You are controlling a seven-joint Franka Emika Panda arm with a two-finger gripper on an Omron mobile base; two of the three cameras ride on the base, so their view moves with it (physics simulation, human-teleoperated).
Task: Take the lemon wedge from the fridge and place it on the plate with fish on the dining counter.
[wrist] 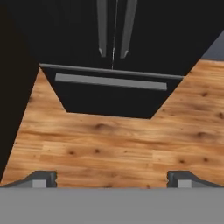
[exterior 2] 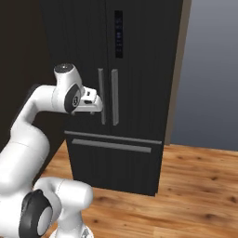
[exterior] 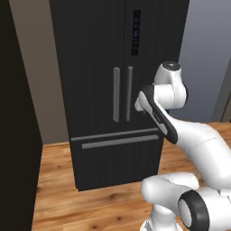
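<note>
The fridge point(exterior: 97, 67) point(exterior 2: 139, 56) point(wrist: 78, 39) is tall and black, and both doors and the bottom drawer are closed. Two grey vertical handles point(exterior: 116, 94) point(exterior 2: 115, 96) flank the door seam. My gripper point(exterior 2: 93, 110) point(wrist: 112, 179) hovers in front of the doors at handle height, tilted down toward the floor. It is open, with its fingertips point(wrist: 41, 179) far apart and nothing between them. The lemon wedge, the plate with fish and the dining counter are out of view.
A grey bar handle point(exterior: 119, 141) point(wrist: 110, 82) runs across the fridge drawer. Wooden floor point(exterior: 58, 189) point(exterior 2: 200, 186) lies in front of the fridge. A dark tall panel point(exterior: 18, 135) stands close on the left and a grey-blue wall point(exterior 2: 209, 69) on the right.
</note>
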